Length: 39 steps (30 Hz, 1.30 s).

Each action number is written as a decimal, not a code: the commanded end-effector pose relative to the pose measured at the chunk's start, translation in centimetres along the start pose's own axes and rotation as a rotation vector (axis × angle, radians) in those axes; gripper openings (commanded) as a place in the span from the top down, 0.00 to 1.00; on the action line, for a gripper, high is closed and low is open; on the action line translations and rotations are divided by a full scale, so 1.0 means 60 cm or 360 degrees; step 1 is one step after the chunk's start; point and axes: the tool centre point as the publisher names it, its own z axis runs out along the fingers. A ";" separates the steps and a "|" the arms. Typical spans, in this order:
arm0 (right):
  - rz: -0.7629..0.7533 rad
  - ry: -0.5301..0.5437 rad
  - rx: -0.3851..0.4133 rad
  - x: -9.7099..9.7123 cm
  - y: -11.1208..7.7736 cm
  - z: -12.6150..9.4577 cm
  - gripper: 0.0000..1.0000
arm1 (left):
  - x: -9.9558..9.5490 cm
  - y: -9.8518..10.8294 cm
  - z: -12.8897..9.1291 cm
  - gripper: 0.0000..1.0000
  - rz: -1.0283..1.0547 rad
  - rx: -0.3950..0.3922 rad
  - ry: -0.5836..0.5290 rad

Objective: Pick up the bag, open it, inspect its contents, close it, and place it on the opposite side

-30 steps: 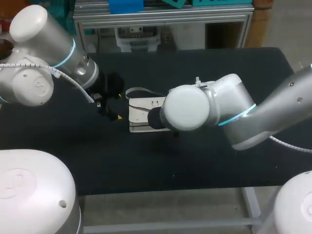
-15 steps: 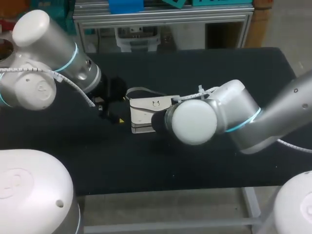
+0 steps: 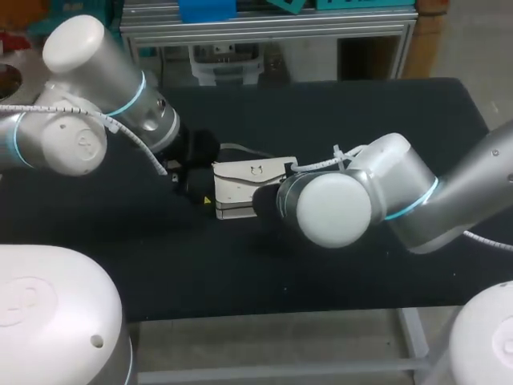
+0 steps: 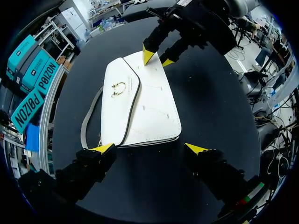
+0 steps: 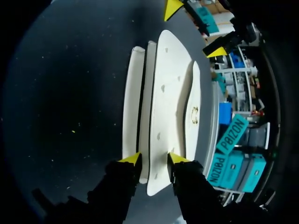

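A white handbag (image 3: 240, 186) with a flap, a gold clasp (image 4: 117, 87) and a grey strap (image 4: 88, 123) lies on the black table. My right gripper (image 5: 154, 158) is shut on one end of the bag (image 5: 163, 93), a yellow tip on each side of its edge. In the head view the right wrist hides those fingers. From the left wrist view the right gripper (image 4: 157, 58) shows at the bag's far corner. My left gripper (image 4: 149, 148) stands wide open at the near end of the bag (image 4: 145, 107), not touching it. It also appears as the left gripper (image 5: 194, 30) beyond the bag.
The black table (image 3: 264, 273) stretches well past the bag toward its front edge and to the right. Nothing else lies on it in these views.
My left arm has moved right, bringing its open gripper up to the bag's end. The right arm has shifted right and its fingers have closed a little on the bag.
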 end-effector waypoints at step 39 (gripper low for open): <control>0.0066 -0.0077 -0.0057 0.021 -0.002 -0.004 1.00 | 0.013 -0.024 -0.006 0.00 0.0363 0.0326 -0.0124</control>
